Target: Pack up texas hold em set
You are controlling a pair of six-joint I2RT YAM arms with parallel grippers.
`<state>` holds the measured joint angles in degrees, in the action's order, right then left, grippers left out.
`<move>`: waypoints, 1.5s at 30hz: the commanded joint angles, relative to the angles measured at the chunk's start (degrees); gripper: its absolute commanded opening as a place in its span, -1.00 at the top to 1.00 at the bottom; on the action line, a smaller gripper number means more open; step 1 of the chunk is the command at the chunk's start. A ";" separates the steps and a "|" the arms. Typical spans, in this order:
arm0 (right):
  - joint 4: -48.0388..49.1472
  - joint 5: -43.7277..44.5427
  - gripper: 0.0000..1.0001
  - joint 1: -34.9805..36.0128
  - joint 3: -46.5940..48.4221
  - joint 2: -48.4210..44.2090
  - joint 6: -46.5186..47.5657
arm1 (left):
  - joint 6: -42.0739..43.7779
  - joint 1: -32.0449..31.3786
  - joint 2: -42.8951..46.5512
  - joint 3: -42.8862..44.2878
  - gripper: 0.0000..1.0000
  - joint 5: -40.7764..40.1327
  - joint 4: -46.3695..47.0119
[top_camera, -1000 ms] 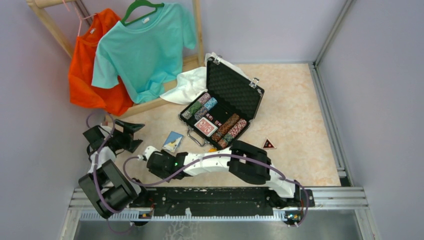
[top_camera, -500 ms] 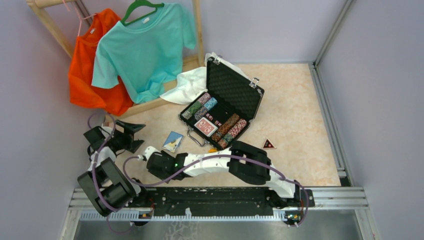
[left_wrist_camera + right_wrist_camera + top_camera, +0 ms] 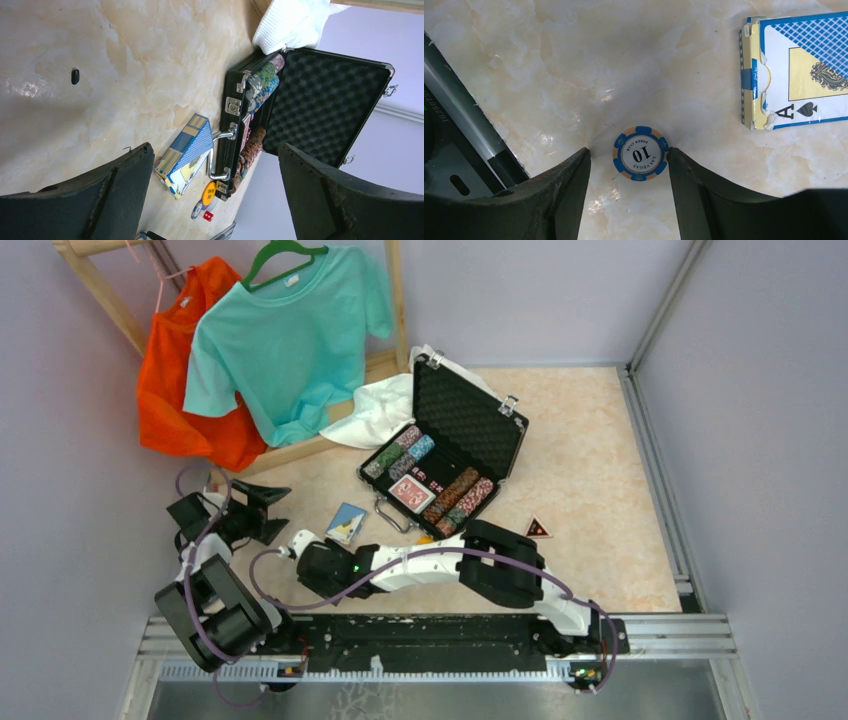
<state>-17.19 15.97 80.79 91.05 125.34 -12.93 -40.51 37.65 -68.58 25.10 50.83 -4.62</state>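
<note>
**R gripper lines up on the loose 10 chip**

Small change vs 1 s ago: the right gripper (image 3: pixel 628 156) has stayed put, and the left arm's elbow has drifted a hair toward the left edge. Case, decks and chips haven't moved.

Right fingers are apart, straddling the blue 10 chip (image 3: pixel 640 153). It lies flat on the bench (image 3: pixel 549 60) by the near edge, toward the near-left corner. One finger is at the chip's rim, maybe touching; the other has a clear gap.

To do it well, I'd say:
- Centre first, else the closing finger shoves the chip sideways.
- The chip is thin and flat, so pads prob. need to be right at bench level and pinch the rim.
- Close slowly.
- Stay off the blue deck (image 3: pixel 796 70) near the chip.

Left gripper (image 3: pixel 216 147) hangs by the left edge, fingers wide apart, holding nothing.

The case (image 3: pixel 465 415) stands open mid-bench toward the far edge, w/ chip rows (image 3: pixel 455 498) and the red deck (image 3: pixel 412 494) inside.
</note>
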 commanded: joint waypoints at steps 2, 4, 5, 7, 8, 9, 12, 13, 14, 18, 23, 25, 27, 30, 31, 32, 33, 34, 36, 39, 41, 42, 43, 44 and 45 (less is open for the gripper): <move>-2.54 -1.28 -0.18 -1.20 -1.88 -0.57 -0.31 | -0.01 0.34 -0.48 -0.77 -0.97 1.81 1.82; -1.65 -2.62 -0.19 -1.40 -2.70 -0.93 -0.94 | -0.01 0.40 -0.59 -0.90 -0.97 2.03 1.96; -0.91 -3.53 -0.18 -1.67 -3.42 -1.17 -1.24 | -0.05 0.35 -0.67 -0.90 -0.97 2.11 2.03; 0.17 -4.54 -0.18 -1.86 -4.53 -1.65 -1.68 | -0.15 0.39 -0.81 -0.85 -0.97 2.33 2.21; 0.11 -4.13 -0.18 -1.93 -4.59 -1.63 -1.81 | -0.13 0.38 -0.85 -0.86 -0.97 2.34 2.33; -0.21 -3.71 -0.19 -1.95 -4.63 -1.53 -1.77 | -0.24 0.39 -0.90 -0.85 -0.97 2.39 2.40; -0.59 -3.59 -0.19 -2.19 -4.55 -1.20 -1.49 | -0.36 0.36 -1.03 -0.93 -0.97 2.58 2.69; -0.58 -3.65 -0.18 -2.22 -4.61 -1.09 -1.39 | -0.35 0.39 -1.07 -0.93 -0.97 2.75 2.69; -0.64 -3.77 -0.18 -2.22 -4.49 -0.99 -1.25 | -0.37 0.39 -1.11 -1.00 -0.97 2.70 2.69; -1.24 -3.14 -0.14 -2.01 -4.04 -0.45 -0.89 | -0.52 0.41 -1.34 -1.11 -0.97 2.95 2.95; -2.21 -1.98 0.00 -1.30 -3.65 -0.26 -0.76 | -0.72 0.44 -1.59 -1.29 -0.97 3.32 3.38; -2.84 -1.51 0.02 -1.04 -3.24 0.20 -0.78 | -0.71 0.49 -1.69 -1.31 -0.97 3.52 3.51; -2.89 -1.53 0.04 -0.99 -3.01 0.40 -0.78 | -0.71 0.45 -1.74 -1.38 -0.97 3.58 3.48; -3.39 -1.01 0.08 -0.82 -2.49 0.75 -0.78 | -0.71 0.56 -1.81 -1.42 -0.97 3.79 3.57; -3.86 -0.59 0.10 -0.75 -2.15 0.91 -0.78 | -0.71 0.57 -1.82 -1.38 -0.97 3.77 3.61; -4.29 -0.39 0.12 -0.73 -1.84 1.12 -0.74 | -0.77 0.51 -1.81 -1.38 -0.97 3.83 3.65; -4.34 -0.36 0.13 -0.73 -1.60 1.13 -0.72 | -0.82 0.52 -1.87 -1.37 -0.97 3.87 3.74; -4.34 -0.45 0.15 -0.73 -1.55 1.09 -0.78 | -0.88 0.53 -1.91 -1.44 -0.97 3.91 3.82; -4.21 -0.87 0.19 -0.77 -1.57 0.88 -0.85 | -0.88 0.57 -1.98 -1.44 -0.97 4.01 3.92; -3.77 -1.47 0.21 -0.73 -1.65 0.35 -1.13 | -0.91 0.58 -2.06 -1.47 -0.97 4.15 3.95; -3.50 -1.63 0.22 -0.80 -1.74 -0.29 -1.23 | -0.97 0.62 -2.09 -1.41 -0.97 4.24 4.01; -3.35 -1.64 0.22 -0.81 -1.79 -0.61 -1.27 | -1.04 0.61 -2.15 -1.39 -0.97 4.27 4.01; -3.33 -1.54 0.23 -0.88 -1.86 -1.03 -1.22 | -1.06 0.64 -2.23 -1.37 -0.97 4.37 4.08; -3.16 -1.55 0.23 -1.02 -1.98 -1.45 -1.18 | -1.14 0.67 -2.26 -1.38 -0.97 4.43 4.17; -2.91 -1.50 0.24 -1.15 -2.19 -1.93 -1.14 | -1.21 0.67 -2.33 -1.37 -0.97 4.53 4.30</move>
<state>-15.90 14.52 79.75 89.03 124.31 -13.74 -41.45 37.76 -70.43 24.16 53.89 -1.87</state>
